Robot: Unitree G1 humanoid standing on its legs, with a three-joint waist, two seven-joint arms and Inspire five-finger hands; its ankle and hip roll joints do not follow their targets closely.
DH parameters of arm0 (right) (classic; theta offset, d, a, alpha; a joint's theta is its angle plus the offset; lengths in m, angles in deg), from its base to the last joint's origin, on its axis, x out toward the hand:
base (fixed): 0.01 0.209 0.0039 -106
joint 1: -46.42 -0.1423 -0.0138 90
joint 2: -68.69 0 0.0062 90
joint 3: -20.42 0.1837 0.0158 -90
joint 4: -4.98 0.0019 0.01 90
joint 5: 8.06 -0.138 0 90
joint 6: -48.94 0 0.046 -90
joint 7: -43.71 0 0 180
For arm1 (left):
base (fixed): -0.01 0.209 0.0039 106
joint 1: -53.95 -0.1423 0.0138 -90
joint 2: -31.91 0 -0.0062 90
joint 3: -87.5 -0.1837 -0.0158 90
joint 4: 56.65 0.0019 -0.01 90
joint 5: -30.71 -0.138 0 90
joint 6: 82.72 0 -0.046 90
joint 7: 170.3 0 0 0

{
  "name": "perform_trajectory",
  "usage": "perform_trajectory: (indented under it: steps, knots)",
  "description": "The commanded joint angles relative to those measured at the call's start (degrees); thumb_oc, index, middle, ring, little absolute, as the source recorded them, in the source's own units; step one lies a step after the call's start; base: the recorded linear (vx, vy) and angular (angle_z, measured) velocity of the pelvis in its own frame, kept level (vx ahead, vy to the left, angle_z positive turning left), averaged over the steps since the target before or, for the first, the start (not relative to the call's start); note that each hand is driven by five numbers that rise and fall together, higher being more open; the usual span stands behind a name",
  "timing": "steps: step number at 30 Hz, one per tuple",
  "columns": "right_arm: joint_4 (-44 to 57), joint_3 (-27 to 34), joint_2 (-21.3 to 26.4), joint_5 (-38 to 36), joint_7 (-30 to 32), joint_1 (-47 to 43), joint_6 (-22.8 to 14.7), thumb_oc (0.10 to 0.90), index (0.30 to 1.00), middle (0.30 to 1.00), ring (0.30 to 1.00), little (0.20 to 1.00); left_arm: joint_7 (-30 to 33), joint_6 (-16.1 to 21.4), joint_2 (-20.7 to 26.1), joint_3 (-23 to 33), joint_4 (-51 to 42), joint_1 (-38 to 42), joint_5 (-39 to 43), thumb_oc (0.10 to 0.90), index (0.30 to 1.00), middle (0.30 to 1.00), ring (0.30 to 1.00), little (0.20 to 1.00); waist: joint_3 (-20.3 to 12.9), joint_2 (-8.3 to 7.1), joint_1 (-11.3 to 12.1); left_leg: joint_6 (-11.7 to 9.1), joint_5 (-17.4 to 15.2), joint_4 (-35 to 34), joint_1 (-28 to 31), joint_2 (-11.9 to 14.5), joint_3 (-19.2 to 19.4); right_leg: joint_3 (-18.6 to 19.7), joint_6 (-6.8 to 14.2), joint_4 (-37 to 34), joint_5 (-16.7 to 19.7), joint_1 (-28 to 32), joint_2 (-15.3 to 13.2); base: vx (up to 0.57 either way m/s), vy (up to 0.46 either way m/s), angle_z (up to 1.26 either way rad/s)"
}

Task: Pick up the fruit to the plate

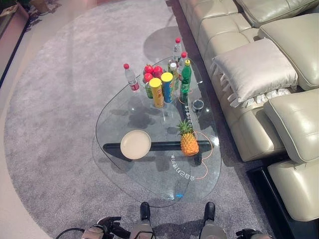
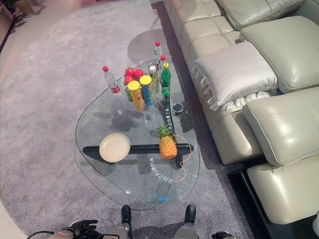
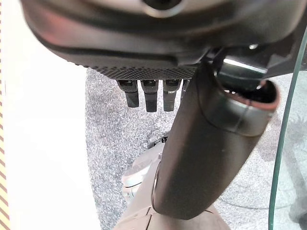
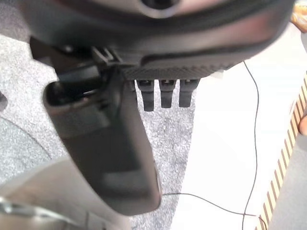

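Pineapple: lying on its side on glass coffee table, well apart from beige plate. Probably heavy, stiff, prickly; grasp around body. Left hand, right hand: fingers straight, empty.

- Rug: grey, rounded, under the table.
- Coffee table: clear glass top (dark bar beneath).
- Sofa: cream leather, right of the table.
- Cushion: pale, on the sofa.
- Floor: light, beyond the rug's edge.
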Motion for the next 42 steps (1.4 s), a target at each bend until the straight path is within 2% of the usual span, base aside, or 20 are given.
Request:
perform_trajectory:
  steps: [1,2,6,8,16,22,30,37,42]
  knots:
    - [-1.3,-0.8,2.6,1.5,1.4,-2.3,0.6,0.800,0.900,0.900,0.900,0.900,-1.0,-0.3,0.5,-2.0,2.5,3.1,2.7,0.800,0.900,0.900,0.900,0.900,2.8,-2.08,0.6,0.2,-1.2,-0.1,-1.5,0.8,-2.5,0.5,1.9,2.0,-0.4,-2.0,-5.0,-0.10,-0.003,0.03]
    - [-0.5,-1.2,3.7,1.3,1.6,-3.8,0.7,0.800,0.900,0.900,0.900,0.900,-0.7,-0.6,0.7,-2.2,2.1,4.5,4.8,0.800,0.900,0.900,0.900,0.900,4.8,-1.95,0.9,0.3,-0.6,-0.1,-3.0,0.6,-2.9,1.1,1.7,3.2,-0.6,-4.0,-5.1,-0.11,-0.017,0.03]
    - [0.6,-2.4,5.7,-1.9,2.4,-8.8,0.1,0.800,0.900,0.900,0.900,0.900,-3.2,-0.4,2.8,-2.1,1.2,9.4,10.3,0.800,0.900,0.900,0.900,0.900,9.1,-1.99,1.1,0.3,0.2,0.6,-7.7,0.6,-2.6,2.0,1.3,4.8,-0.8,-9.0,-4.8,-0.17,-0.044,0.02]
    - [1.5,-2.5,6.8,-4.4,3.8,-12.0,-0.4,0.800,0.900,0.900,0.900,0.900,-2.8,0.2,4.1,-1.7,0.1,12.6,13.9,0.800,0.900,0.900,0.900,0.900,11.4,-2.11,0.9,0.2,0.2,3.2,-12.1,0.4,-3.4,2.6,1.1,7.1,-0.8,-13.5,-4.6,-0.21,-0.044,-0.08]
    - [5.4,-0.3,9.1,-9.9,12.1,-17.4,-6.5,0.800,0.900,0.900,0.900,0.900,3.9,2.4,6.6,1.6,-5.1,18.1,25.3,0.800,0.900,0.900,0.900,0.900,15.8,-2.96,0.4,0.3,-1.0,12.9,-23.6,-0.1,-5.4,4.9,1.0,15.6,-1.8,-24.9,-4.6,-0.12,-0.035,0.01]
    - [8.3,0.9,8.9,-11.4,17.1,-18.6,-10.6,0.800,0.900,0.900,0.900,0.900,10.2,5.1,7.5,3.5,-7.3,19.7,28.3,0.800,0.900,0.900,0.900,0.900,15.8,-3.94,0.3,0.4,-3.1,20.1,-31.5,0.0,-7.2,5.9,0.7,21.0,-3.0,-32.6,-4.1,-0.07,-0.043,0.05]
    - [11.0,-0.2,9.6,-12.6,19.8,-21.4,-14.0,0.800,0.900,0.900,0.900,0.900,17.7,5.6,8.3,4.8,-7.2,20.8,27.1,0.800,0.900,0.900,0.900,0.900,15.8,-4.89,0.5,0.5,-4.5,25.8,-38.4,0.4,-8.5,6.6,0.0,25.1,-3.6,-39.0,-3.6,-0.05,-0.025,-0.01]
    - [13.0,-1.0,10.4,-13.7,23.5,-24.2,-16.4,0.800,0.900,0.900,0.900,0.900,21.4,7.7,8.0,4.8,-6.9,22.0,27.4,0.800,0.900,0.900,0.900,0.900,15.8,-4.43,0.7,0.7,-5.1,28.3,-42.1,0.0,-9.5,6.8,-0.2,27.3,-3.9,-42.9,-4.0,0.00,-0.002,0.00]
    - [15.4,-2.6,11.1,-11.6,24.5,-25.4,-16.5,0.800,0.900,0.900,0.900,0.900,21.6,7.7,7.9,4.2,-7.8,22.0,27.1,0.800,0.900,0.900,0.900,0.900,15.8,-3.88,0.8,0.8,-5.3,29.2,-43.8,-0.3,-10.1,7.0,-0.3,28.5,-4.1,-44.8,-4.3,0.00,0.000,0.00]
